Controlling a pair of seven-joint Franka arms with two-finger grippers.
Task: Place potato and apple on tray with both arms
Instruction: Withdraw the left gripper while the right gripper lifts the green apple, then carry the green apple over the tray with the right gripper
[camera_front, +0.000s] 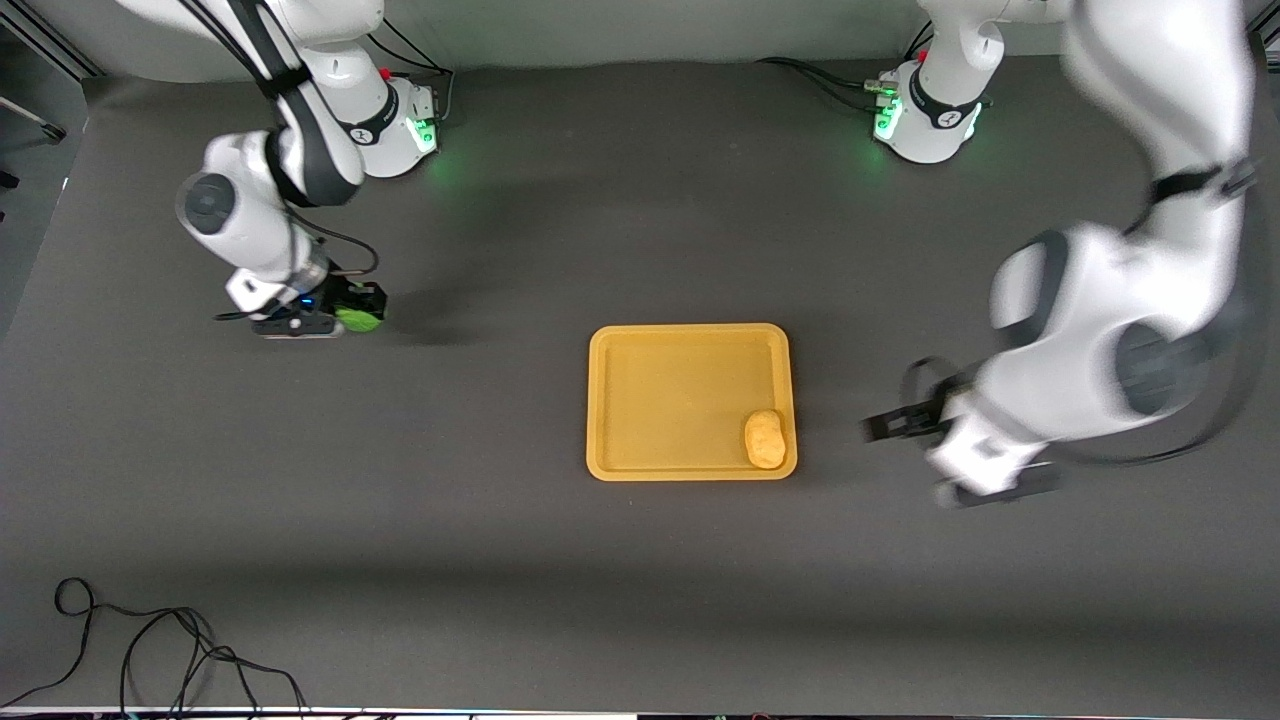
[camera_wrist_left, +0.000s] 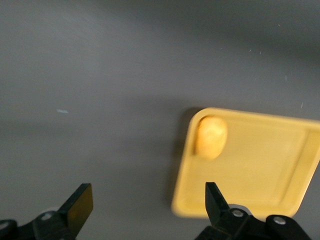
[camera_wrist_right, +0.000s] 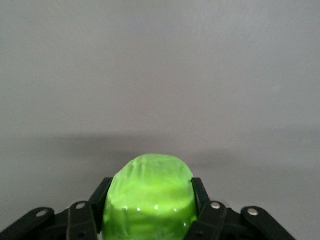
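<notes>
The yellow-orange tray (camera_front: 660, 395) lies mid-table. The tan potato (camera_front: 765, 438) rests in it, in the corner nearer the front camera toward the left arm's end. My left gripper (camera_front: 882, 425) is open and empty, just off the tray's rim on that side. In the left wrist view its fingers (camera_wrist_left: 80, 205) stand wide apart, with the tray (camera_wrist_left: 260, 165) and the potato (camera_wrist_left: 211, 136) ahead of them. My right gripper (camera_front: 362, 308) is low over the table toward the right arm's end, shut on the green apple (camera_front: 358, 319). In the right wrist view the apple (camera_wrist_right: 150, 175) fills the jaws.
The dark grey table (camera_front: 500, 560) surrounds the tray. A loose black cable (camera_front: 150, 650) lies at the table edge nearest the front camera, toward the right arm's end. The two green-lit arm bases (camera_front: 415, 130) (camera_front: 900, 115) stand along the edge farthest from it.
</notes>
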